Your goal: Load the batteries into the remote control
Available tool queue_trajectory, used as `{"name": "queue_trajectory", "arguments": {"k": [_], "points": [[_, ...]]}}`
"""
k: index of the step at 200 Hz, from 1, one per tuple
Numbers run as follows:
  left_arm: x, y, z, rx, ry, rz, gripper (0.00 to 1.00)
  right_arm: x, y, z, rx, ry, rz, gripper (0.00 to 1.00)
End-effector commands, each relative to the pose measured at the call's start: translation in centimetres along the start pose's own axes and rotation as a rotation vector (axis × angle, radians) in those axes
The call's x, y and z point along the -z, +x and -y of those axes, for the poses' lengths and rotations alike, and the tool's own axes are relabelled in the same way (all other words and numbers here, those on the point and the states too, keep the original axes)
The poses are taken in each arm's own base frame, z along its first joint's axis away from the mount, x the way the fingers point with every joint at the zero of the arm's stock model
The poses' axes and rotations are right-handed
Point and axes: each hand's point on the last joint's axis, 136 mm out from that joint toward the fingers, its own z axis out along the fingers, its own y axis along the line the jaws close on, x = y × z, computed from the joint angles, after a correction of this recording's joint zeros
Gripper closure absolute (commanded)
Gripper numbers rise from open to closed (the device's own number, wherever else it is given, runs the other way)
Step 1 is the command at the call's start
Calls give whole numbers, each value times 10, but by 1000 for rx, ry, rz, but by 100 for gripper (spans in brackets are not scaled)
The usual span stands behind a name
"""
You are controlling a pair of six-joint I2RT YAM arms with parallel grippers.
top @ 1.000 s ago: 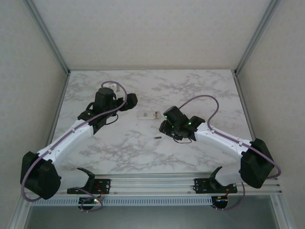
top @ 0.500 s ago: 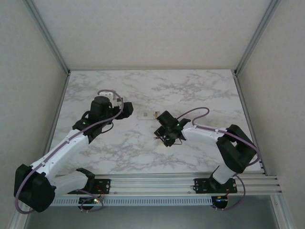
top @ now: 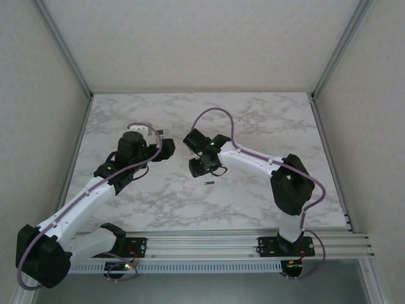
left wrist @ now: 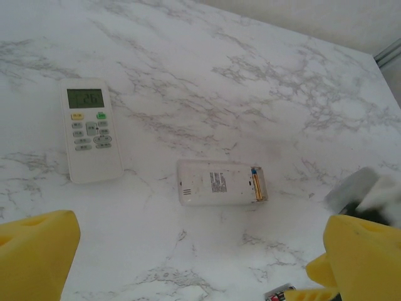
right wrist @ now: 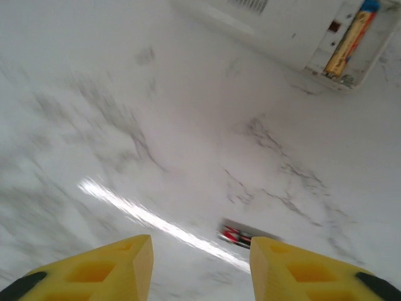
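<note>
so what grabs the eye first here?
A white face-down remote control sits mid-table, battery bay open with one gold battery seated. A dark-and-red loose battery lies on the grey-veined marble table just beyond the open right claw. A second white remote with a green display lies face up nearby.

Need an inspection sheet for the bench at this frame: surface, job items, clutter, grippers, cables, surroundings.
Surface: marble-pattern table, no spills seen.
Job's things: face-down remote, battery bay open, seated battery inside; loose battery lying on the table, apart from that remote.
Clutter: second remote, face up, display showing digits.
Grippers: left gripper open, empty; right gripper fingers apart, empty, loose battery just ahead of them.
Cables: purple cables loop along both arms.
Surroundings: metal frame, white walls.
</note>
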Motion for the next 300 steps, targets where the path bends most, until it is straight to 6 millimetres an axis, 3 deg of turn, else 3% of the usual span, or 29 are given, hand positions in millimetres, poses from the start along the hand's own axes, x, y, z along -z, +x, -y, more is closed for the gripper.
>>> {"name": "queue_trajectory", "arguments": {"k": [1, 36, 72, 91, 127, 146, 160, 174, 194, 196, 214, 250, 277, 300], "points": [[4, -7, -1, -14, -13, 39, 0, -12, 46, 24, 368, 90, -242, 54], [4, -4, -1, 2, -1, 45, 0, -36, 50, 18, 410, 59, -310, 54], [3, -3, -1, 4, 3, 41, 0, -58, 53, 24, 407, 92, -319, 56], [2, -6, 0, 1, 1, 43, 1, -66, 56, 23, 402, 90, -322, 63], [-2, -3, 2, 6, 12, 28, 0, -75, 56, 20, 380, 68, -307, 86], [-7, 1, 1, 11, 12, 15, 0, -74, 56, 17, 363, 52, -291, 90], [-15, 10, -3, 33, -8, -20, 1, -61, 42, 13, 299, 8, -216, 93], [-28, 23, -9, 63, -37, -91, 0, -38, 15, 14, 153, -66, -65, 95], [-51, 45, -18, 93, -75, -209, 0, -8, -23, 39, -189, -121, 139, 95], [-53, 47, -18, 93, -77, -217, 0, -6, -28, 48, -236, -120, 157, 95], [-72, 63, -19, 107, -67, -292, 0, 3, -48, 69, -418, -112, 253, 94], [-103, 84, -13, 90, -12, -382, 5, -5, -80, 95, -511, 9, 310, 94], [-122, 92, -19, 93, -29, -418, 10, -18, -97, 99, -534, 33, 323, 94], [-135, 97, -15, 114, -4, -432, 17, -31, -101, 102, -554, 42, 326, 94]]}}
